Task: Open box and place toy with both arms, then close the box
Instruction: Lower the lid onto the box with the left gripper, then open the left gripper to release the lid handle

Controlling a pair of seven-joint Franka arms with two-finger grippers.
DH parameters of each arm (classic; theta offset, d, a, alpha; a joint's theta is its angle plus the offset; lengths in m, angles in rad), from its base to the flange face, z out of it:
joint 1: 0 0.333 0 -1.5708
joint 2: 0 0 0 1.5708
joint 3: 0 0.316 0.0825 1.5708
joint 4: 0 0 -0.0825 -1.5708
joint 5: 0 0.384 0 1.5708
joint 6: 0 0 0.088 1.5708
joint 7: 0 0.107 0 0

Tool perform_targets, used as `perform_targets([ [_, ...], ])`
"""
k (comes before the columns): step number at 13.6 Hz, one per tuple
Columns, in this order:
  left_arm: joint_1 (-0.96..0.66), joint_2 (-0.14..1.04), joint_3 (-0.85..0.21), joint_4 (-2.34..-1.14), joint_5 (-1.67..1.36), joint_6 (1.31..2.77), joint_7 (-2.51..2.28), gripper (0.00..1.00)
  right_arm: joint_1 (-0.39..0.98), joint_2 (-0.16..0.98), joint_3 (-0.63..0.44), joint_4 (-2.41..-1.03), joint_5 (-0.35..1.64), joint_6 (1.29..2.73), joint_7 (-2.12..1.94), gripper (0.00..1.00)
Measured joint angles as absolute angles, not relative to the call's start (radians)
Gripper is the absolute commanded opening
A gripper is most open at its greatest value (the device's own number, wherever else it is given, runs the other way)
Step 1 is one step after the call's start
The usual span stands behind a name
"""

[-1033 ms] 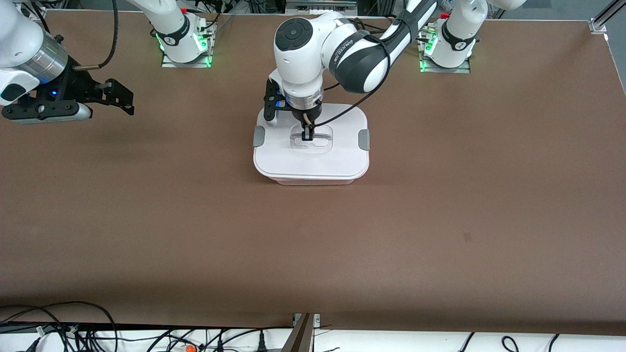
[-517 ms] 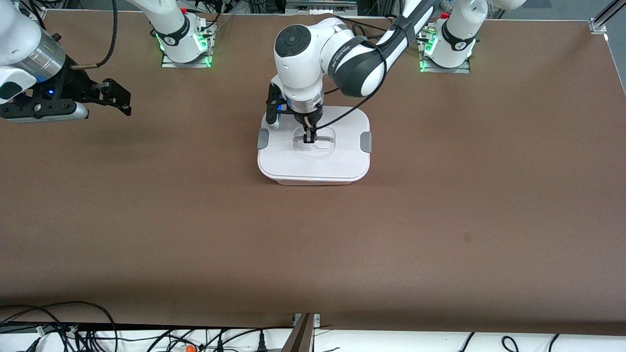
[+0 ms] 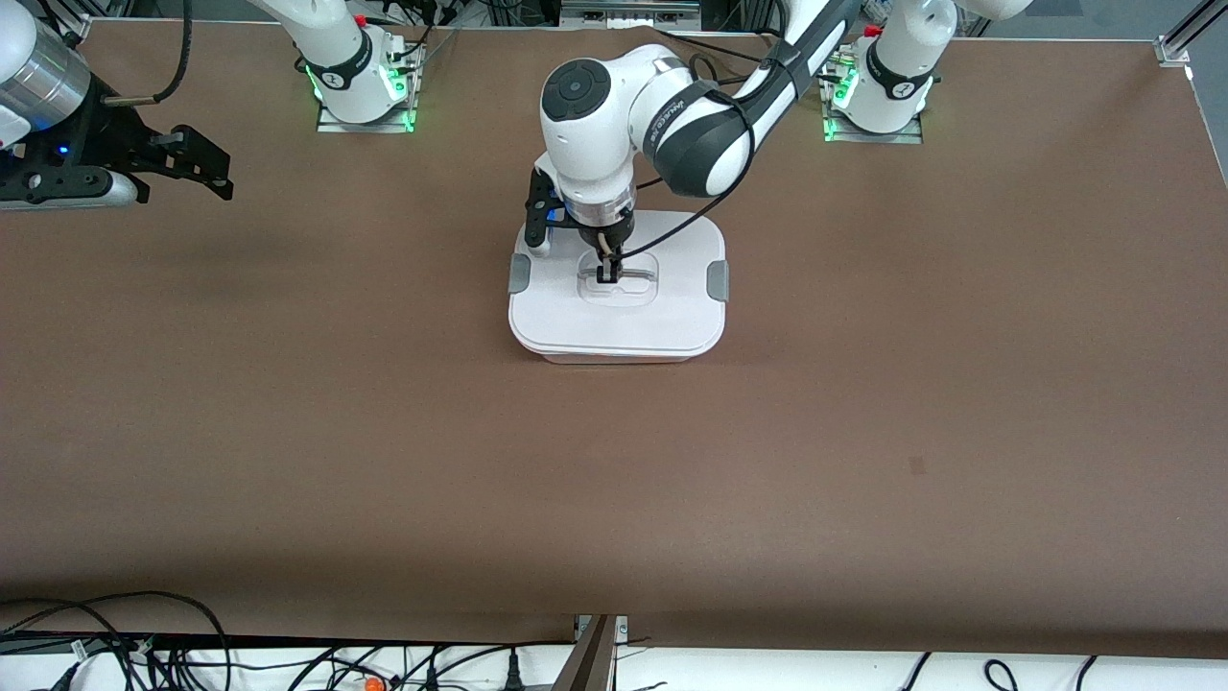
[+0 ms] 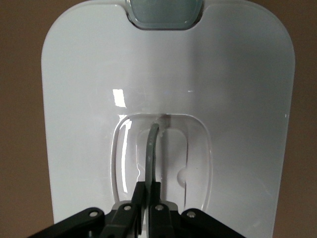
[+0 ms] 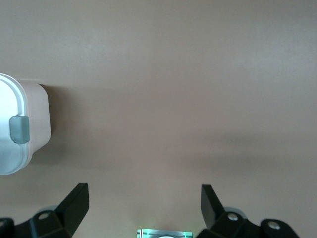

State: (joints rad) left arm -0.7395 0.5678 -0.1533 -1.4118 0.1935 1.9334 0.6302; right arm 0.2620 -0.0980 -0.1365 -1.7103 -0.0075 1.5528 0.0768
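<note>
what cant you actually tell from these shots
- The toy: in no view. Whether it is inside the box is hidden by the lid.
- The clear handle: its lower end is covered by the left gripper, whose jaws are shut on it.
- The box in the right wrist view: cut off by the frame edge, one grey clip showing.
- The right gripper: open over bare table.
</note>
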Motion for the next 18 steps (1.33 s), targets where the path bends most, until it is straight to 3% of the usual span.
perform_targets([
  [15, -0.745, 0.569, -0.153, -1.43, 0.194, 1.948, 0.496, 0.0, 0.263, -0.086, -0.153, -1.728, -0.007, 1.568, 0.119, 1.0],
  [16, -0.746, 0.569, -0.153, -1.43, 0.194, 1.948, 0.496, 0.34, 0.263, -0.086, -0.144, -1.728, -0.007, 1.568, 0.125, 1.0],
  [17, -0.746, 0.569, -0.153, -1.43, 0.194, 1.948, 0.495, 0.99, 0.264, -0.086, -0.139, -1.728, -0.007, 1.568, 0.129, 1.0],
  [18, -0.745, 0.569, -0.153, -1.43, 0.194, 1.948, 0.494, 1.0, 0.264, -0.086, -0.136, -1.729, -0.007, 1.568, 0.132, 1.0],
])
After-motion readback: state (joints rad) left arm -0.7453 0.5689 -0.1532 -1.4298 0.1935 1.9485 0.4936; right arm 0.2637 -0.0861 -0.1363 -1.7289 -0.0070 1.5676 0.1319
